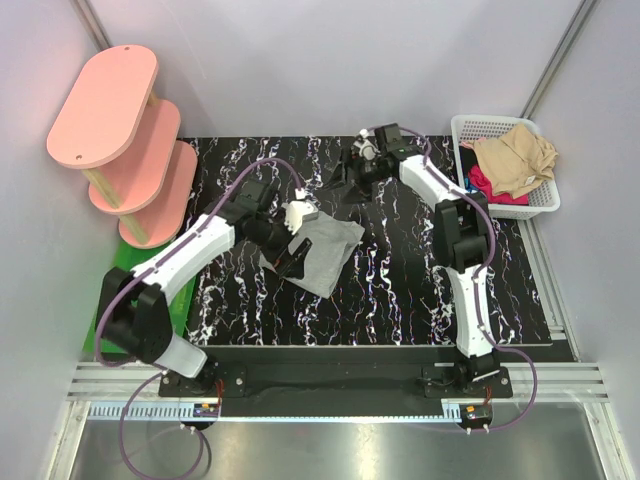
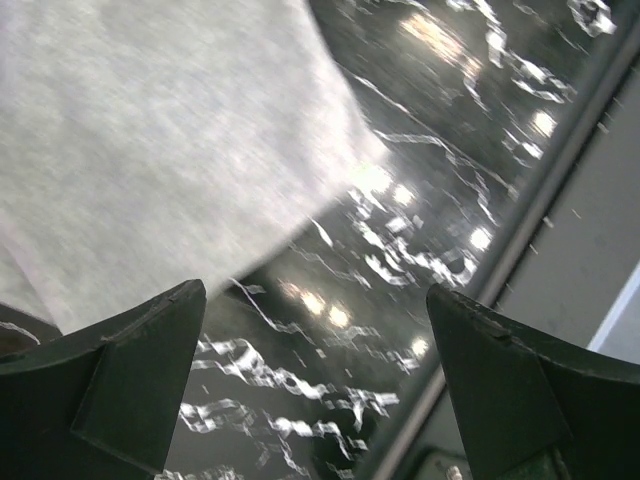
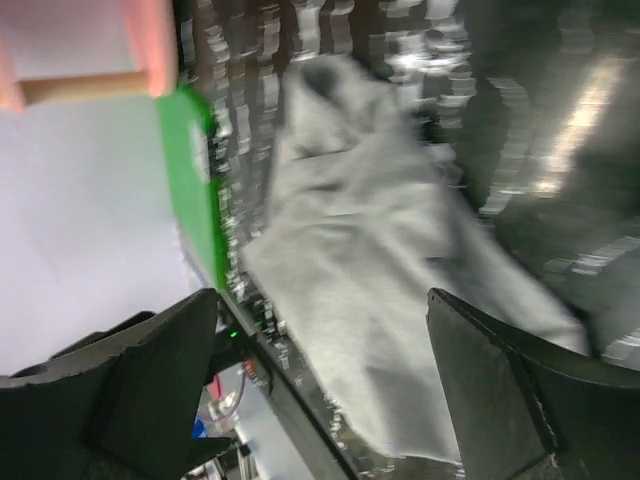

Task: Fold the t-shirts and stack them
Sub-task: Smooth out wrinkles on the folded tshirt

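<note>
A heather grey t-shirt (image 1: 328, 248) lies as a folded bundle in the middle of the black marbled table (image 1: 400, 290). My left gripper (image 1: 291, 263) is open and empty at the shirt's left edge. In the left wrist view the shirt (image 2: 150, 140) fills the upper left, and the open gripper (image 2: 315, 370) has only table between its jaws. My right gripper (image 1: 345, 178) is open and empty, raised at the far side of the table, apart from the shirt. The right wrist view shows the shirt (image 3: 370, 280) beyond its open gripper (image 3: 320, 370). A tan shirt (image 1: 515, 160) and a red shirt (image 1: 484, 184) lie in the basket.
A white lattice basket (image 1: 468, 127) stands at the back right beside the table. A pink three-tier shelf (image 1: 125, 130) stands at the back left. A green mat (image 1: 108, 290) lies along the table's left edge and shows in the right wrist view (image 3: 190, 190).
</note>
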Controlling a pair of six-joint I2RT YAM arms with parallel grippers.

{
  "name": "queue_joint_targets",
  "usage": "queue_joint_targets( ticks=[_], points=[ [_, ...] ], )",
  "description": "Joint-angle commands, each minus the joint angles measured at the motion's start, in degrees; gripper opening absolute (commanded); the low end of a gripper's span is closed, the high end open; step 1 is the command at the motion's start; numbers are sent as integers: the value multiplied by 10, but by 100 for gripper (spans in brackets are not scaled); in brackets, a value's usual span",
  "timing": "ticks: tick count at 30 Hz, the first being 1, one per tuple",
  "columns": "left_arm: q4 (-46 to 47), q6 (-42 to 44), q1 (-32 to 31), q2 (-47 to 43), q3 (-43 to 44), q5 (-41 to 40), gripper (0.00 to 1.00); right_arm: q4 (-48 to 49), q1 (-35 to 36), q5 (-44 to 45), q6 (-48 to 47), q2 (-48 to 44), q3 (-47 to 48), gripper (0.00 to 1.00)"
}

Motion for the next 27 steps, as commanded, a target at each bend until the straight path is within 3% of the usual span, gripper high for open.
queue_joint_targets(
  ticks=[1,8,13,20,27],
  points=[
    [74,-33,0,69,16,-19,99,-14,-7,42,-40,29,-52,92],
    [70,-56,6,146,35,4,99,-15,-24,38,-51,70,-51,91],
    [69,-61,13,182,30,-24,99,-15,-24,20,-45,72,-61,88],
    [61,-57,37,211,17,-73,99,-5,-25,126,-49,-50,-116,93],
    [38,8,83,160,-32,-88,99,-5,-32,209,-50,-174,-124,94]
  ],
)
